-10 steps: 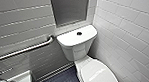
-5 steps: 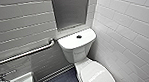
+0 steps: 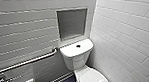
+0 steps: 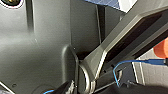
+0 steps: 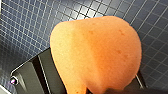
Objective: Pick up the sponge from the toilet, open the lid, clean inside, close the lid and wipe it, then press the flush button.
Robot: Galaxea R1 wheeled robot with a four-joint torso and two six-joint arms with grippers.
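The white toilet (image 3: 75,56) stands in the corner of the tiled walls, low and right of centre in the head view. Its glossy oval lid (image 3: 93,80) lies shut over the bowl. A small dark flush button (image 3: 78,46) sits in the middle of the flat tank top. The orange sponge (image 5: 97,52) looms large in the right wrist view, above dark blue floor tiles, and my right gripper is shut on its near end. An orange end of the sponge (image 4: 161,48) also peeks in at the edge of the left wrist view, past the robot's grey body.
A metal grab bar (image 3: 26,62) slants along the left wall, ending close to the tank. A recessed grey niche (image 3: 71,23) sits in the wall above the tank. The right tiled wall (image 3: 130,42) runs close beside the toilet. The floor (image 5: 25,37) has small dark blue tiles.
The whole head picture has shifted, so the toilet now sits lower in it and less of the lid shows: the camera moved, not the things.
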